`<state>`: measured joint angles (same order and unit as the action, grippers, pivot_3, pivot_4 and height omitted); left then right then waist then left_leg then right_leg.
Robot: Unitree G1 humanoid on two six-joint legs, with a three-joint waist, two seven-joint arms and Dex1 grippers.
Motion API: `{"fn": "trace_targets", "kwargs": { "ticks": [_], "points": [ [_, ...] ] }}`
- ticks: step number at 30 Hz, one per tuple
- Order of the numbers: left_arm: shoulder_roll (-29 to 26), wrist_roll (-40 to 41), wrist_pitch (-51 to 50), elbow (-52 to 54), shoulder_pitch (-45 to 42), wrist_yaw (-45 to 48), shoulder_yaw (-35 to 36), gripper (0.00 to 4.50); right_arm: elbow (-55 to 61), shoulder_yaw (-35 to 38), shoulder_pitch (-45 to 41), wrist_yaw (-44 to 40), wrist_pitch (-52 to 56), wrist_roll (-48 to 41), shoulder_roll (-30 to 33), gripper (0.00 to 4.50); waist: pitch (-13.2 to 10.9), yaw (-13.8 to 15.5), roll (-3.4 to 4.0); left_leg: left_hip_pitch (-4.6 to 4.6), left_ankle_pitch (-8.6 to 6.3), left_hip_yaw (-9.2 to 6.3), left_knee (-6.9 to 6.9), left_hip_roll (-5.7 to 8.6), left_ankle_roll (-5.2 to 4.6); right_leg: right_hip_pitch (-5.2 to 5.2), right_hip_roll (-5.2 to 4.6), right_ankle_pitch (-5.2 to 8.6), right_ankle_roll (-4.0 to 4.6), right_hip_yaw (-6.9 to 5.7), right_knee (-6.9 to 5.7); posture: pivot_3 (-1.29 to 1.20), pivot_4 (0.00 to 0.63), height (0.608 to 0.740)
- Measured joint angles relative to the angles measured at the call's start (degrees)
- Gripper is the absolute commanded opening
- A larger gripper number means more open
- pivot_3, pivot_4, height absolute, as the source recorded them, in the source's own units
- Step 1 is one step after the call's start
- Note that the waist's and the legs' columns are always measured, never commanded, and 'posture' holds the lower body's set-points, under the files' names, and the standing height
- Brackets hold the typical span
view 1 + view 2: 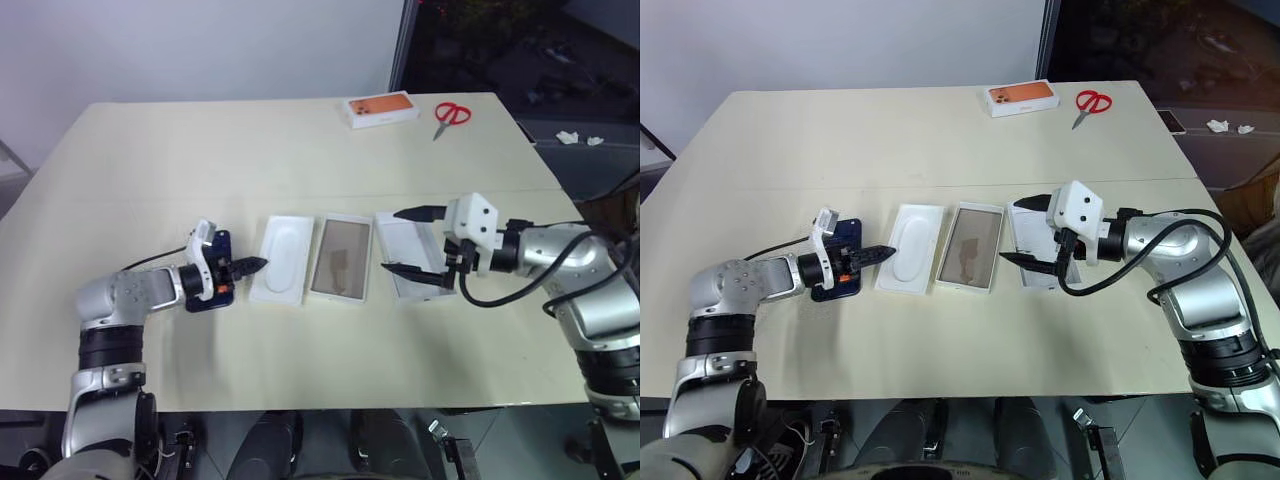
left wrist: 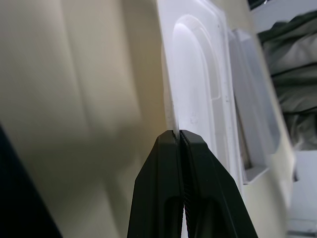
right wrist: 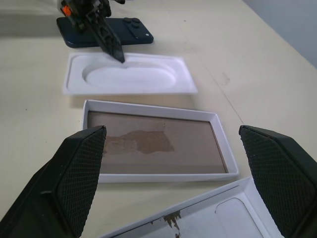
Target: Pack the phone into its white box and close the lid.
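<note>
Risk: the left tool (image 1: 885,253), fingers pressed together, grips the white insert (image 1: 910,262) edge; a push would slide the insert into the white box (image 1: 967,247); the phone (image 3: 106,31) lies flat on the bench (image 1: 300,150) beyond the insert, ungrasped; the right tool (image 1: 412,241), fingers wide apart and empty, hovers above the lid (image 1: 1032,240) beside the box.

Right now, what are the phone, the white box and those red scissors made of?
The phone looks like smooth glass or plastic: its dark blue back shines. The white box seems to be cardboard: thin matte white walls and a brown papery floor with a scuffed patch. The scissors have red handles, probably plastic; the blades are too small to tell.
</note>
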<state>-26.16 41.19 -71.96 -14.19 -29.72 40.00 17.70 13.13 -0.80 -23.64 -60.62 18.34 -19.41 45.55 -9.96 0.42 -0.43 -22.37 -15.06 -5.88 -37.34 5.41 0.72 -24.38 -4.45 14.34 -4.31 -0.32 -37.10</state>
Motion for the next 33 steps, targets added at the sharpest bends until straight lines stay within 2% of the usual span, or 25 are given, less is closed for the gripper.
{"fn": "trace_targets", "kwargs": {
  "ticks": [4, 8, 12, 15, 21, 28, 31, 33],
  "points": [
    [1.63, 2.10, -3.28, -0.66, -0.86, -3.40, 4.11, 0.04, -0.01, 0.27, 1.00, -0.18, -0.02, -0.23, 0.14, 4.50, -0.02, 0.18, -0.03, -0.01, 0.01, 0.00, -0.02, 0.00, 0.01, 0.00, 0.00, 0.00, 0.00, 0.00, 0.00, 0.00, 0.150, 0.740],
    [6.93, 3.32, -6.42, 0.02, -6.84, -10.72, 7.48, 0.04, -0.66, 0.80, 3.04, -1.85, -0.18, -1.84, 0.30, 4.50, -0.07, 0.57, -0.21, -0.09, 0.01, -0.05, -0.11, 0.07, 0.02, 0.04, -0.05, 0.00, -0.01, -0.04, 0.03, 0.00, 0.150, 0.740],
    [12.88, 3.31, -7.91, 1.66, -11.19, -16.00, 6.67, 0.04, -3.08, 1.41, 4.13, -2.52, -2.01, -1.94, 0.31, 4.50, -0.06, 0.28, -0.23, -0.08, 0.01, -0.01, -0.11, 0.12, 0.02, 0.04, -0.07, 0.00, -0.01, -0.01, 0.04, 0.00, 0.150, 0.740],
    [15.26, 3.28, -9.10, 2.61, -11.53, -17.20, 4.49, 0.04, -4.06, 1.77, 4.95, -2.67, -2.72, -1.62, 0.47, 4.50, -0.06, -0.16, -0.23, -0.05, 0.06, 0.02, -0.06, 0.01, 0.10, 0.00, 0.03, 0.00, -0.01, 0.02, 0.01, 0.00, 0.150, 0.740],
    [17.94, 2.60, -8.96, 3.07, -11.73, -18.76, -1.05, 0.04, -4.62, 2.18, 5.59, -2.72, -4.13, -1.44, 0.74, 4.50, -0.06, 0.08, -0.23, -0.03, 0.09, 0.03, -0.05, 0.00, 0.16, 0.00, 0.05, 0.00, -0.01, 0.02, -0.01, 0.00, 0.150, 0.740],
    [16.20, 1.34, -7.39, 4.01, -11.55, -19.04, -2.91, 0.04, -4.63, 3.18, 6.88, -2.40, -4.15, -1.15, 0.95, 4.50, -0.06, 0.25, -0.23, -0.03, 0.09, 0.03, -0.05, 0.00, 0.16, 0.00, 0.04, 0.00, -0.01, 0.02, -0.01, 0.00, 0.150, 0.740],
    [16.00, 1.35, -7.36, 4.08, -11.54, -18.86, -2.83, 0.99, -4.63, 3.25, 6.88, -2.14, -4.19, -1.01, 0.94, 4.50, -0.06, 0.31, -0.23, -0.03, 0.09, 0.03, -0.06, 0.00, 0.16, 0.00, 0.04, 0.00, -0.01, 0.02, 0.00, 0.00, 0.150, 0.740],
    [15.92, 1.35, -7.15, 4.28, -11.55, -18.86, -2.85, 1.92, -4.63, 3.25, 6.88, -2.08, -4.24, -0.96, 0.94, 4.50, -0.06, 0.31, -0.23, -0.03, 0.09, 0.03, -0.06, 0.01, 0.16, 0.01, 0.03, 0.00, -0.01, 0.02, 0.00, 0.00, 0.150, 0.740]
  ]
}}
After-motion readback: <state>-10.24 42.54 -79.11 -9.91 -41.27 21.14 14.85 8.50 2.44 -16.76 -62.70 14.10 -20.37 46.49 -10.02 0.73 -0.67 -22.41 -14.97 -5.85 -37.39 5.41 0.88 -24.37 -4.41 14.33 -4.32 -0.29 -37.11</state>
